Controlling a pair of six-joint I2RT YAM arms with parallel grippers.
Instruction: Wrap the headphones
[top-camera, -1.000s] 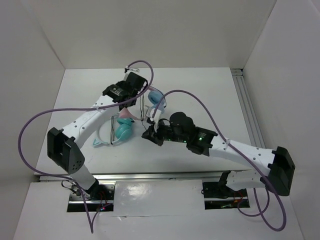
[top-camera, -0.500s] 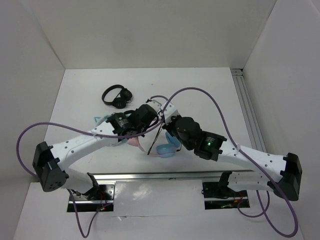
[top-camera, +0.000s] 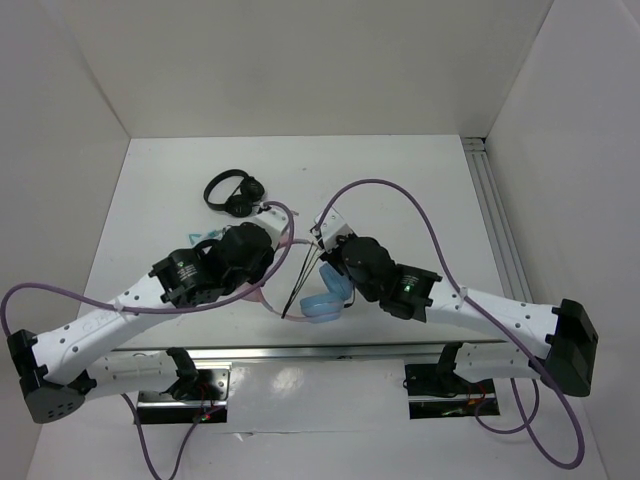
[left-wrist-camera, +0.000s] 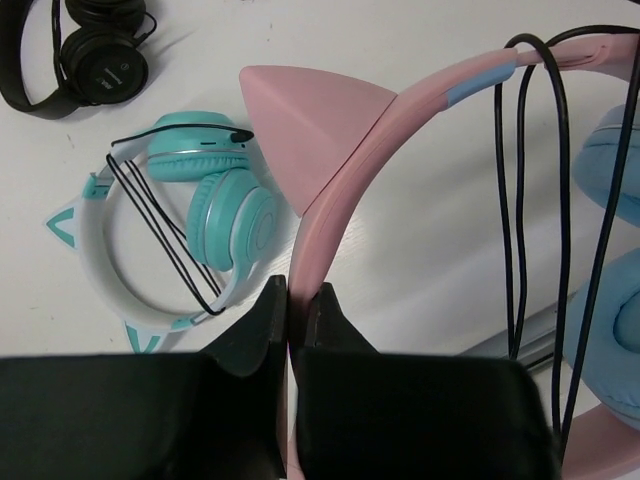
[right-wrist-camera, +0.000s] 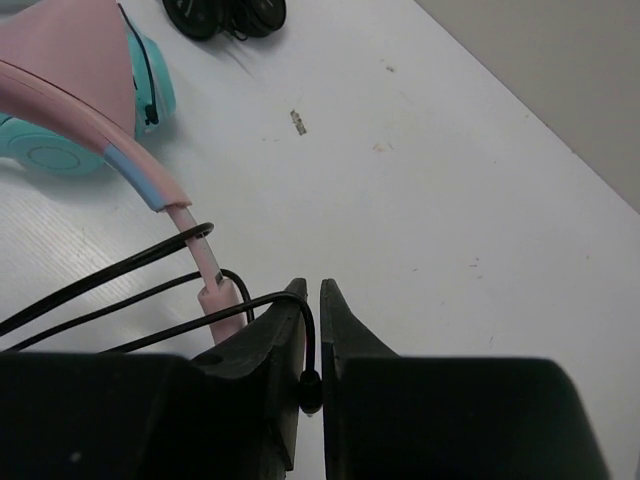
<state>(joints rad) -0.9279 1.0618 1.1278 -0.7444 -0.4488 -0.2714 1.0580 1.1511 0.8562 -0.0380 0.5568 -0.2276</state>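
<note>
The headphones have a pink cat-eared headband (left-wrist-camera: 400, 110), light blue ear cups (top-camera: 322, 303) and a thin black cable (left-wrist-camera: 520, 200). They are held up near the table's front middle. My left gripper (left-wrist-camera: 290, 292) is shut on the pink headband just below a cat ear (left-wrist-camera: 310, 120); it also shows in the top view (top-camera: 265, 276). My right gripper (right-wrist-camera: 313, 292) is shut on the cable's plug end (right-wrist-camera: 312, 385), and the cable loops over the headband slider (right-wrist-camera: 215, 290). It sits beside the ear cups in the top view (top-camera: 325, 258).
Teal-and-white cat-ear headphones (left-wrist-camera: 190, 210) with their cable wound on lie on the table left of the held pair, partly under my left arm (top-camera: 205, 238). Small black headphones (top-camera: 232, 192) lie further back. A metal rail (top-camera: 495, 230) runs along the table's right edge.
The left arm carried the pink headphones from mid-table toward the front edge. This uncovered the black headphones. Both grips held.
</note>
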